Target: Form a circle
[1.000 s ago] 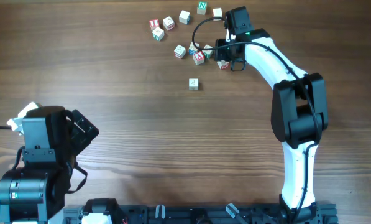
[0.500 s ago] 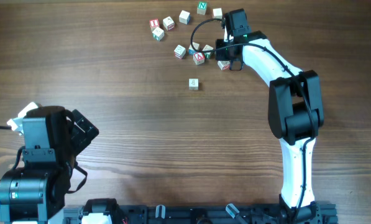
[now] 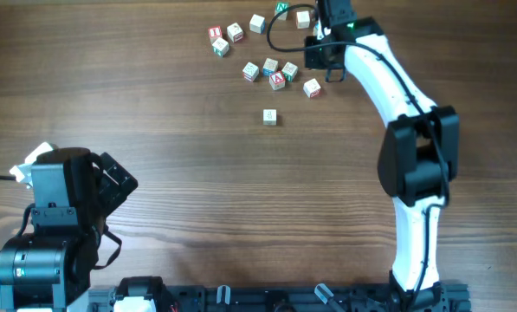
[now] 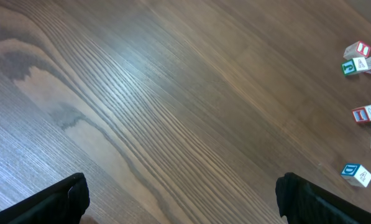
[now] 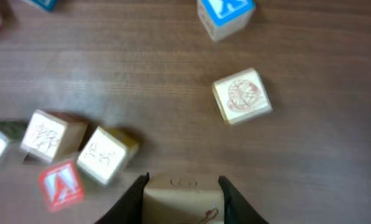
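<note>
Small pale wooden letter cubes, the pieces for the circle, lie scattered at the far middle of the table and form no ring. Among them are a red A cube [image 3: 278, 81], a cube [image 3: 312, 87] just right of it and a lone cube [image 3: 269, 116] nearer me. My right gripper [image 3: 320, 54] hovers over the cluster's right side, shut on a pale cube [image 5: 184, 198] with a red mark. Below it lie a cube with a red drawing [image 5: 242, 95] and a blue-lettered cube [image 5: 225, 14]. My left gripper [image 4: 185, 202] stands open over bare wood.
More cubes sit at the far left of the cluster, a red I cube [image 3: 215, 34] and a green N cube [image 3: 281, 9] near the table's far edge. The left arm's base [image 3: 50, 234] fills the near left corner. Several cubes [image 4: 357, 174] show at the left wrist view's right edge.
My right gripper has closed on a cube and moved with it toward the far edge. The left arm has not moved.
</note>
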`<state>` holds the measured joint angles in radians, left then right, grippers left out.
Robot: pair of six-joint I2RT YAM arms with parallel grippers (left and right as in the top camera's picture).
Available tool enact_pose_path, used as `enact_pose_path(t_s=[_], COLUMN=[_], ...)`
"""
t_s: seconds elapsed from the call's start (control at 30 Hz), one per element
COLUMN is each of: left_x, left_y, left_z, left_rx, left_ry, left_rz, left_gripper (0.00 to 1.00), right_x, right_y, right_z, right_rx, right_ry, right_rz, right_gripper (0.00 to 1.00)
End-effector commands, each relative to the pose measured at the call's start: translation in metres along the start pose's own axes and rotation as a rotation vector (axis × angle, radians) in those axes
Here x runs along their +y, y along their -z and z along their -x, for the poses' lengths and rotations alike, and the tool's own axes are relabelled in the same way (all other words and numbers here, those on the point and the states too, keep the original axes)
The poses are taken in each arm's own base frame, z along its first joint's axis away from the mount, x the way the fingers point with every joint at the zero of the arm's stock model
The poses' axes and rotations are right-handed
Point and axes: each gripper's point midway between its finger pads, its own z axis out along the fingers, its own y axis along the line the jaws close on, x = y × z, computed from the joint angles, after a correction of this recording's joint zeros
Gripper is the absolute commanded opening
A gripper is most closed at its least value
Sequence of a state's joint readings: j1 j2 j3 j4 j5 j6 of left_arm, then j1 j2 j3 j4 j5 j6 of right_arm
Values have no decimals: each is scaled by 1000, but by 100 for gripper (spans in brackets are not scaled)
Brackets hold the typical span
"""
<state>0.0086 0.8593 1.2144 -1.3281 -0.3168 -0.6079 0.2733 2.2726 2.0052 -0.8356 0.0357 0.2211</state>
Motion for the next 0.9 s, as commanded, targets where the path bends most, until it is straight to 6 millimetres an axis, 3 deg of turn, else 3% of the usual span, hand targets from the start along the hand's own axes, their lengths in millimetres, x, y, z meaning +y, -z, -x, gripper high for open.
enact_pose_path(t_s=[0.0,0.1,0.2,0.27,0.37,0.47,0.53,0.6,0.73,0.87], left_x=[3,3,3,3,3,3,3,3,3,3], left_y=[-1,-1,-1,-1,-1,-1,-1,-1,-1,-1], left_z=[1,1,1,1,1,1,1,1,1,1], left_rx=[-8,-8,-7,-8,-8,-8,-8,-8,-8,-8], left_ry=[14,14,14,14,14,14,14,14,14,14], left_rz=[15,15,15,15,15,15,15,15,15,15], left_gripper=[100,100,100,100,100,100,100,100,100,100], right_x=[1,-5,-14,-14,-14,-12,-4,9,38,48], right_y=[108,180,245,275,295,283,263,237,165,99], right_z=[34,21,-14,-48,-97,-118,-124,-134,-159,-186], right_rx=[-152,-175,-145,-76,70,158,185,213,214,184], right_ry=[6,1,-23,-24,-84,-88,-88,-89,-48,-112], right_rz=[10,17,22,53,86,72,73,76,105,125], right_gripper=[16,15,15,15,11,10,10,10,11,11])
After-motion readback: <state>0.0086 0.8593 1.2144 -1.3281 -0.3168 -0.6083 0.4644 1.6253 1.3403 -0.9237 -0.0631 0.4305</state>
